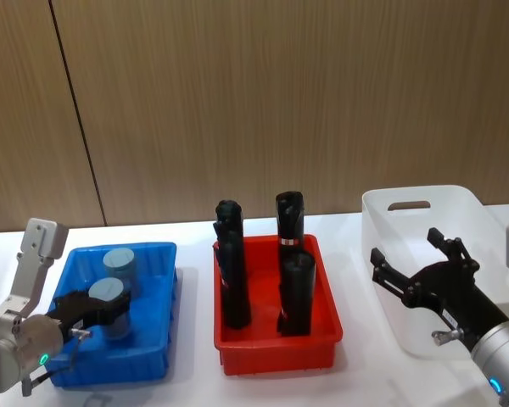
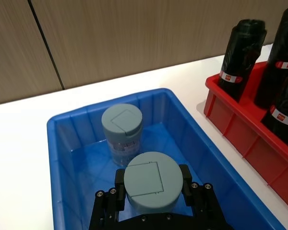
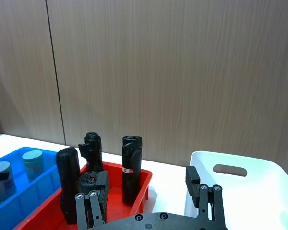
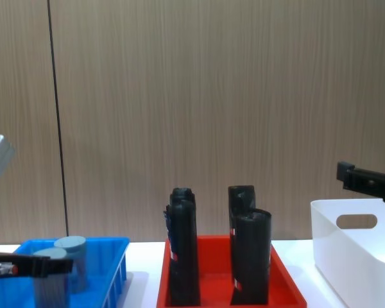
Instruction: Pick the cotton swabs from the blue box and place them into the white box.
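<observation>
We found the left gripper [image 2: 152, 181] down inside the bright blue box of shallow ribbed plastic [image 1: 153, 354], its black fingers [image 2: 119, 184] pressed against opposite sides of the nearer jar of cotton swabs [image 1: 110, 297], a small clear plastic cylinder with a pale grey-blue round lid; it looked closed on that jar, though we could not tell whether the jar had left the box floor. The farther jar [image 1: 120, 263] of the same kind stood just behind it, close but apart. The right gripper [image 1: 404, 246] hung empty, fingers spread wide, over the white box of smooth plastic with an oval handle cut-out [image 1: 458, 197]. Between the two boxes sat the red plastic tray [image 1: 276, 349] holding four tall black packs [image 1: 289, 219] upright. We judged the step in hand to be the grasp of the first jar, with none seen in the white box. The next move called for a straight lift clear of the blue rim, then a carry high over the black packs, with the right gripper giving way or taking the jar
</observation>
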